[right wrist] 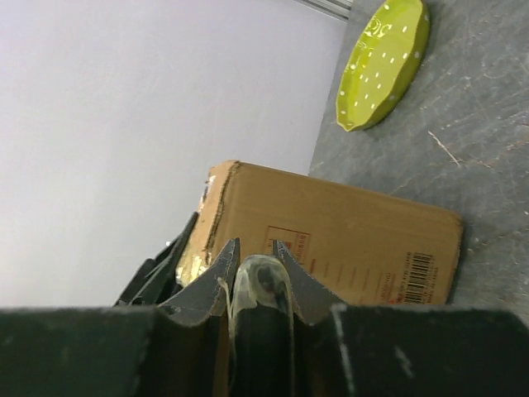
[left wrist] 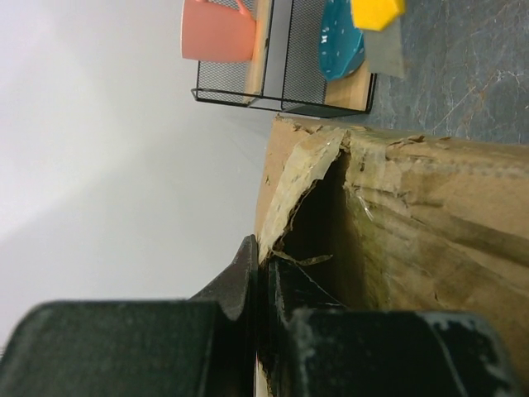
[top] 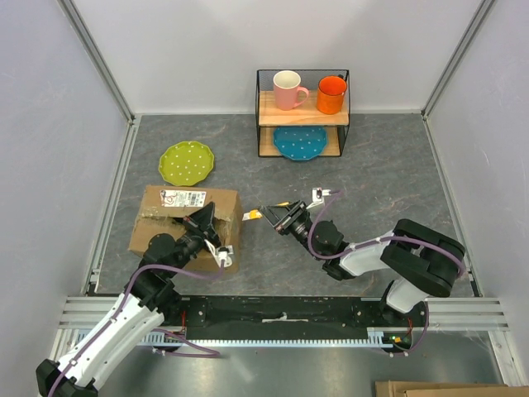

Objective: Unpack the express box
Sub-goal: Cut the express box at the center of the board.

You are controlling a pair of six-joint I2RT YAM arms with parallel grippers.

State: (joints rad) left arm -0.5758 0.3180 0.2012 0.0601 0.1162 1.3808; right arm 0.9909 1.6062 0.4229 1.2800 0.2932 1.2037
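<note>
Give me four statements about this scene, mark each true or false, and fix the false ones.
1. The green plate lies on the table beyond the box. True.
2. Both mugs stand on the lower shelf. False: the pink mug and the orange mug stand on the top shelf of the rack; the blue plate lies below.
3. The right pincer is empty. False: the right pincer is shut on a yellow-tipped tool.
4. The box is torn open at one corner. True.
</note>
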